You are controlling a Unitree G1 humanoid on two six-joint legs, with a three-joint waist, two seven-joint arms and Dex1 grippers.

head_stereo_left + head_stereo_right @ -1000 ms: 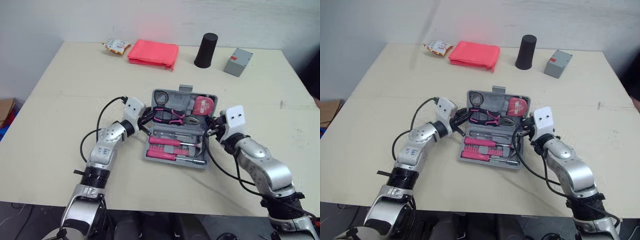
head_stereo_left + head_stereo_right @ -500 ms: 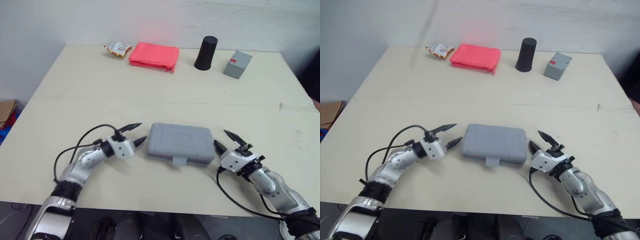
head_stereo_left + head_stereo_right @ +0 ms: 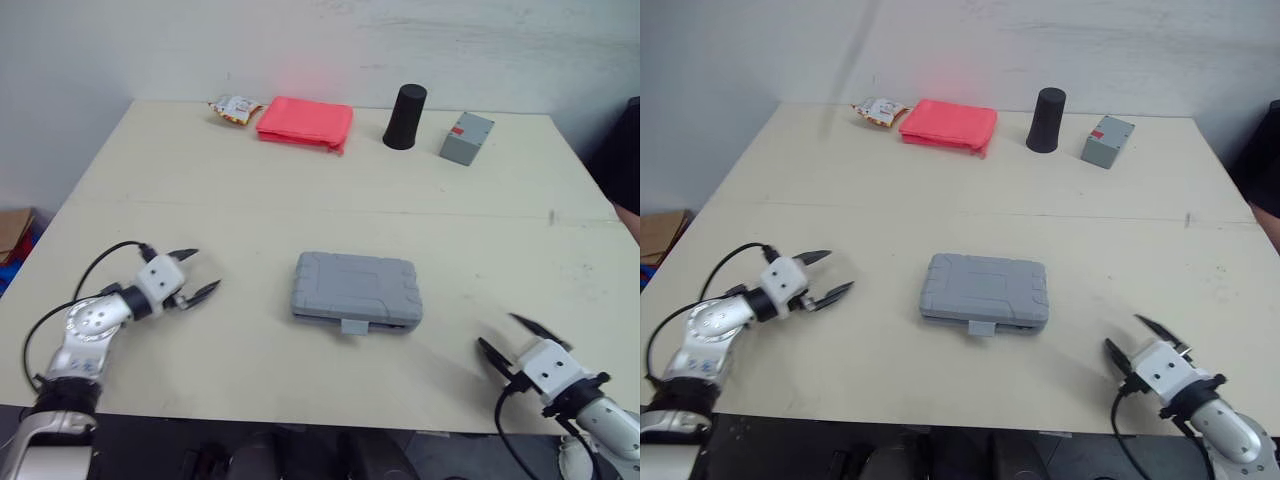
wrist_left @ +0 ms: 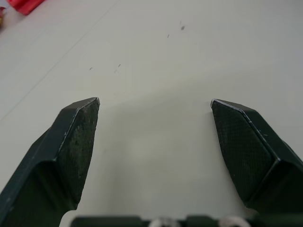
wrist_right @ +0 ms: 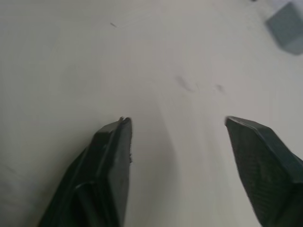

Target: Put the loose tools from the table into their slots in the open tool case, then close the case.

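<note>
Sitting closed on table (image 3: 300, 180), tool case (image 3: 355, 290); left gripper (image 3: 206, 270) and right gripper (image 3: 496, 332) spread wide, empty, well apart from it

Left arm (image 3: 88, 328): rounded silver-grey metal shell, dark collar at the wrist. Thin black cable (image 3: 92, 278) arcs off it to a white boxy wrist block (image 3: 160, 277). Left claw (image 3: 206, 270): two black tapered fingers, sharp-tipped, with finely cross-hatched inner pads (image 4: 78, 137) worn pale at the edges. Right arm (image 3: 612, 428) has the same silver shell, white block (image 3: 546, 367) and black lead (image 3: 503, 420). Right claw (image 3: 496, 330) has matching textured fingers (image 5: 265, 161).
</note>
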